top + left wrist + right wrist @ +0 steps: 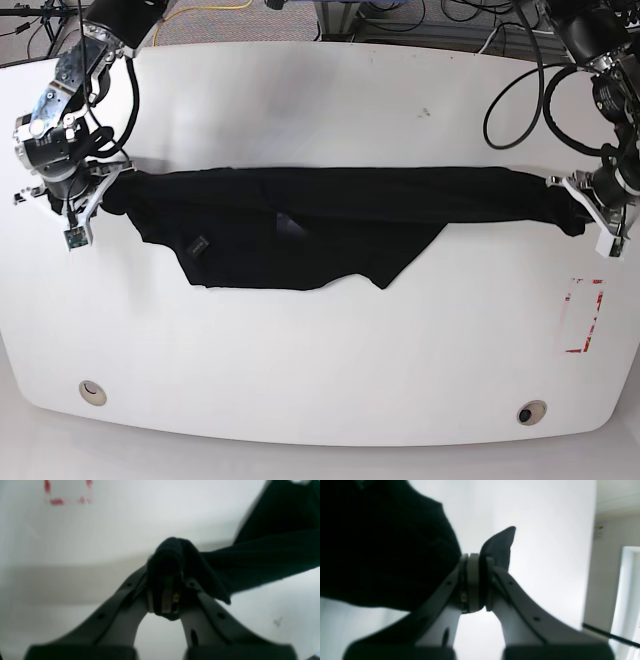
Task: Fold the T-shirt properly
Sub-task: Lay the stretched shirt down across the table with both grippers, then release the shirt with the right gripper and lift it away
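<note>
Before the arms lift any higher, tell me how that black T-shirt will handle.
Probably floppy: the T-shirt sags between the left gripper and right gripper, its lower edge hanging unevenly. Likely light, since both jaws hold it by small pinched bunches. It may slip if pulled tighter.

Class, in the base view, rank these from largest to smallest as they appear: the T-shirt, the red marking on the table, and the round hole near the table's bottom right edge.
1. T-shirt
2. Red marking
3. Round hole
</note>
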`<move>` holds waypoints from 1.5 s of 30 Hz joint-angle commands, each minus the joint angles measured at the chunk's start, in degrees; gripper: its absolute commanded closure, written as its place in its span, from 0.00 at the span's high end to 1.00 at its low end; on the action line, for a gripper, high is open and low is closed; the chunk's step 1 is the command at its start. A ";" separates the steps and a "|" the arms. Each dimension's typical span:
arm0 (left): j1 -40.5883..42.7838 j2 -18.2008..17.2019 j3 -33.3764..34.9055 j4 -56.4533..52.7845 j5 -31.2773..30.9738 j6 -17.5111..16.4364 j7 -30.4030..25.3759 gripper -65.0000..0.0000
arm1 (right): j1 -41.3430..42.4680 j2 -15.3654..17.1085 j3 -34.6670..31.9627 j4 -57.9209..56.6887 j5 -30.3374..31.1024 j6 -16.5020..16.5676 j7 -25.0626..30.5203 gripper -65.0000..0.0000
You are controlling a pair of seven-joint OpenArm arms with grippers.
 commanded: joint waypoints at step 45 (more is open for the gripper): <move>19.23 -4.19 -11.20 3.75 -0.99 -3.90 -2.47 0.01 | -12.39 -10.76 -3.35 -0.14 -4.04 -0.27 0.76 0.11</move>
